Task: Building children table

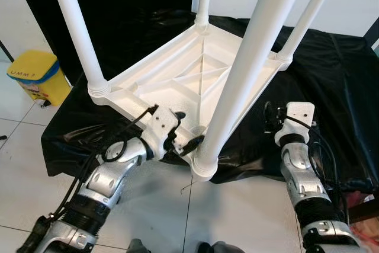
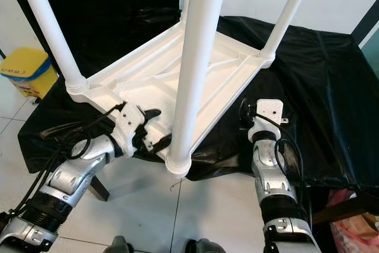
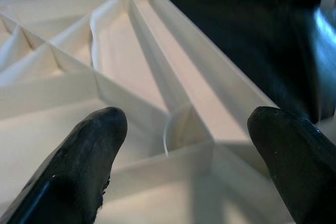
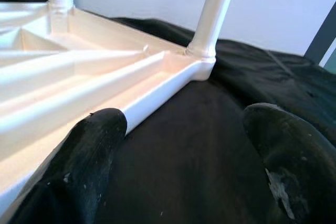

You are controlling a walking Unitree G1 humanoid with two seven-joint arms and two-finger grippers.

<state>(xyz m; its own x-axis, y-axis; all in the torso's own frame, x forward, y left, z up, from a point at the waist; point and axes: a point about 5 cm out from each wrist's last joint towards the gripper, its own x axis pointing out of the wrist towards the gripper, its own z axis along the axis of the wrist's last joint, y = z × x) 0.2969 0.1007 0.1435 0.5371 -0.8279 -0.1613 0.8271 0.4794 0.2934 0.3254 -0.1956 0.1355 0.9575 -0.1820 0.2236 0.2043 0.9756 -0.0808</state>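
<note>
A white plastic children's table (image 1: 195,81) lies upside down on a black cloth (image 1: 331,87), its ribbed underside facing up. All its white legs stand upright in the corner sockets; the nearest leg (image 1: 249,69) rises at the front corner. My left gripper (image 1: 186,130) is at that front corner, open, with its fingers (image 3: 94,145) spread over the ribs beside the leg's base. My right gripper (image 1: 269,117) hovers open over the cloth just off the table's right edge (image 4: 157,90), holding nothing.
A yellow bin (image 1: 38,75) stands on the tiled floor (image 1: 237,211) at the left. The black cloth drapes over a low platform whose front edge is close to me. A pinkish bag (image 2: 355,223) lies at the lower right. A white wall is behind.
</note>
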